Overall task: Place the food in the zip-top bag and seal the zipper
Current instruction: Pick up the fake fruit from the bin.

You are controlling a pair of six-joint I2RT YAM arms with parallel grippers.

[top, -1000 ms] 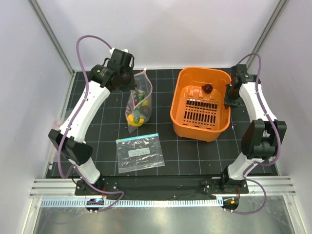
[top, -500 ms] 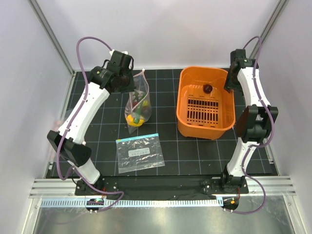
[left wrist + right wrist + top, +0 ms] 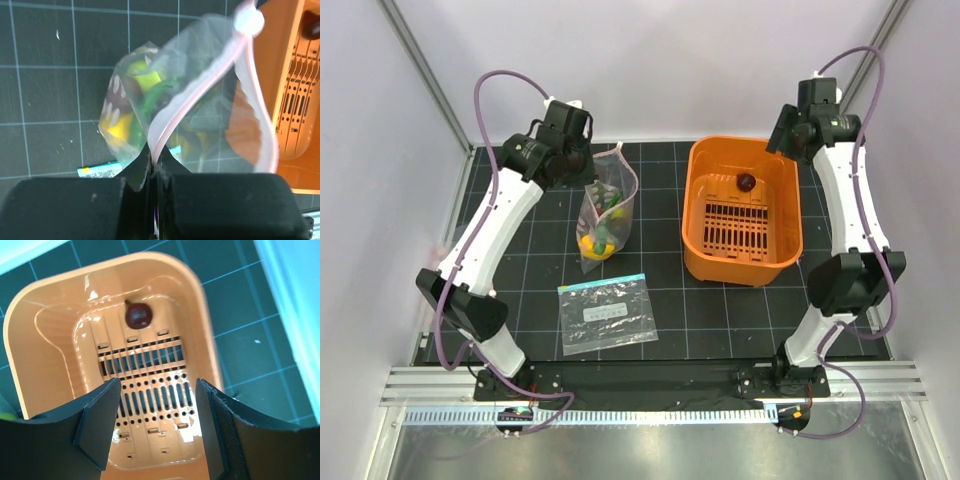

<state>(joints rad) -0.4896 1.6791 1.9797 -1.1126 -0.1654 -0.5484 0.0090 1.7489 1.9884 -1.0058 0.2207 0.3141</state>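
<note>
The clear zip-top bag stands upright on the black mat with its mouth gaping. My left gripper is shut on its pink zipper at one end of the mouth, as the left wrist view shows. Inside the bag lie a yellow pepper and green food pieces. A dark maroon piece rests at the far end of the orange basket. My right gripper hovers open above the basket's far right corner, with nothing between its fingers and the maroon piece ahead of them.
A second clear bag with a teal strip and white label lies flat in front of the standing bag. The basket's slotted floor holds only the maroon piece. White enclosure walls close in on both sides.
My right gripper opened and let go of the basket's right rim, then rose toward the far corner. The basket shifted slightly right and settled. The left arm and bag stayed put.
</note>
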